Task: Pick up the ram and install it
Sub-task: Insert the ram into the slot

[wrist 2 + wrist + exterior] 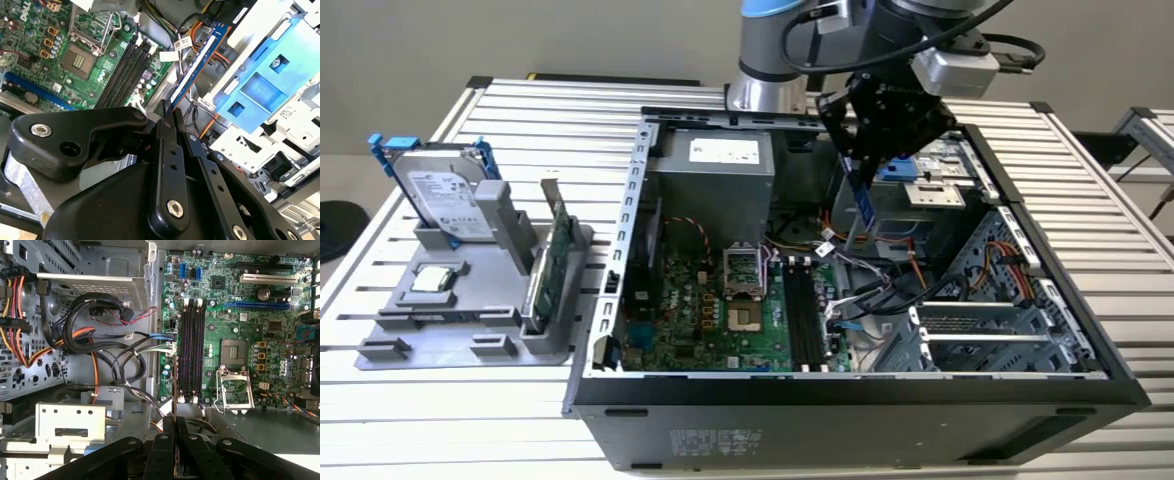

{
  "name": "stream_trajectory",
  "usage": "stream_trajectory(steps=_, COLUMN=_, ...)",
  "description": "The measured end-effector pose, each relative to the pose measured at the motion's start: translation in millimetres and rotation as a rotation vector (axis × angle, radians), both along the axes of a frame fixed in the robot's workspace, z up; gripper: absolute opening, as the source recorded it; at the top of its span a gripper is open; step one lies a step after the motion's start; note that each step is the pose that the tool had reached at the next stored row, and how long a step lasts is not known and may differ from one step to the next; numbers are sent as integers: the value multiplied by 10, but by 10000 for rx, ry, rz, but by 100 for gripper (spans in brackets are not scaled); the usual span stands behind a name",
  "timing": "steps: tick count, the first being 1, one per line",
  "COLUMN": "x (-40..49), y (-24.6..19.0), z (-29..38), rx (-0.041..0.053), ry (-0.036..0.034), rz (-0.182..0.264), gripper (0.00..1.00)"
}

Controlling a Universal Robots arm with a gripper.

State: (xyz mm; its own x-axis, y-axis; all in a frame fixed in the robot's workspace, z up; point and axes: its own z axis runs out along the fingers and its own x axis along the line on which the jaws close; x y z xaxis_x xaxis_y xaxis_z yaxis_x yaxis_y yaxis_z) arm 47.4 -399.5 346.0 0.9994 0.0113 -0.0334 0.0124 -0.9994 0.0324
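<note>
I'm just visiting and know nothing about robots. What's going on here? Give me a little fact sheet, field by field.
Holder: the gripper, shut on the ram
Ram position: hanging above the open computer case, not yet seated
Memory slots: dark, empty, on the green motherboard
Outside the case: a hard drive and a green card standing in a grey holder, at the exterior view's left

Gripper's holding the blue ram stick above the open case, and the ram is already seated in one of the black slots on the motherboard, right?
Not seated. The gripper is shut on the ram and holds it above the open case, but the second wrist view shows the stick in the air, apart from the black slots, which stand empty.
</note>
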Motion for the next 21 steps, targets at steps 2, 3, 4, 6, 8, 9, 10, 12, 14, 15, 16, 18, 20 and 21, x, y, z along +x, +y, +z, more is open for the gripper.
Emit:
stream_trajectory(steps=2, x=0, y=1, z=-14, rx=0, ry=0, rz=-13, gripper=0)
stream_trajectory(steps=3, x=0, y=1, z=-20, rx=1, ry=0, rz=-32, gripper=0)
stream_trajectory(steps=4, x=0, y=1, z=-28, rx=0, ry=0, rz=-51, gripper=0)
stream_trajectory(steps=6, x=0, y=1, z=-44, rx=0, ry=0, rz=-58, gripper=0)
stream_trajectory(steps=8, x=0, y=-1, z=-59, rx=-1, ry=0, rz=-59, gripper=0)
stream_trajectory(steps=9, x=0, y=-5, z=-64, rx=-1, ry=0, rz=-58, gripper=0)
stream_trajectory(steps=10, x=0, y=-8, z=-70, rx=0, ry=0, rz=-58, gripper=0)
stream_trajectory(steps=12, x=-8, y=-9, z=-86, rx=0, ry=0, rz=-58, gripper=0)
stream_trajectory(steps=14, x=-28, y=-9, z=-103, rx=0, ry=-1, rz=-57, gripper=0)
stream_trajectory(steps=15, x=-39, y=-9, z=-112, rx=1, ry=-1, rz=-59, gripper=0)
stream_trajectory(steps=16, x=-47, y=-9, z=-121, rx=1, ry=-2, rz=-59, gripper=0)
stream_trajectory(steps=18, x=-62, y=-9, z=-140, rx=0, ry=-6, rz=-58, gripper=0)
stream_trajectory(steps=20, x=-70, y=-10, z=-158, rx=-1, ry=-8, rz=-59, gripper=0)
stream_trajectory(steps=21, x=-71, y=-9, z=-166, rx=-1, ry=-9, rz=-58, gripper=0)
